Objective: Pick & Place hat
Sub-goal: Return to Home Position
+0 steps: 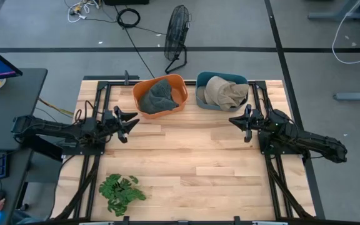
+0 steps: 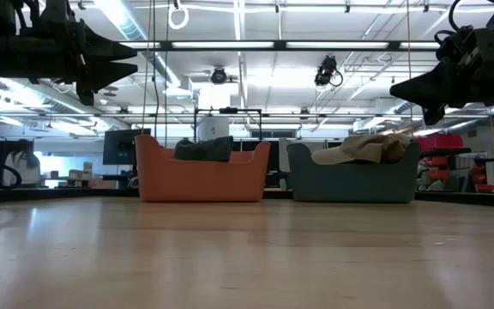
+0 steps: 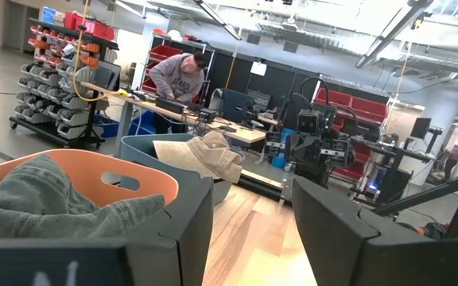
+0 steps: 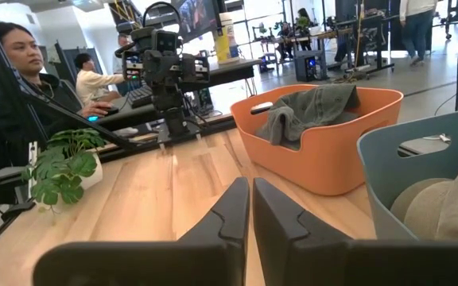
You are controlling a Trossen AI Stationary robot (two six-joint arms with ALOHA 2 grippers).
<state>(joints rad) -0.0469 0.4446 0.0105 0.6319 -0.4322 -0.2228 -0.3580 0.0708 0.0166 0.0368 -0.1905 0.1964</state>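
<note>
A grey-green hat lies in the orange bin at the table's far side; it also shows in the left wrist view. A tan hat lies in the blue bin beside it, draped over the rim. My left gripper hovers open at the table's left, short of the orange bin, with nothing between its fingers. My right gripper hovers shut and empty at the right, near the blue bin.
A small green plant stands at the table's near left. The middle of the wooden table is bare between the arms. People sit and stand at desks beyond the table. A fan stands on the floor behind the bins.
</note>
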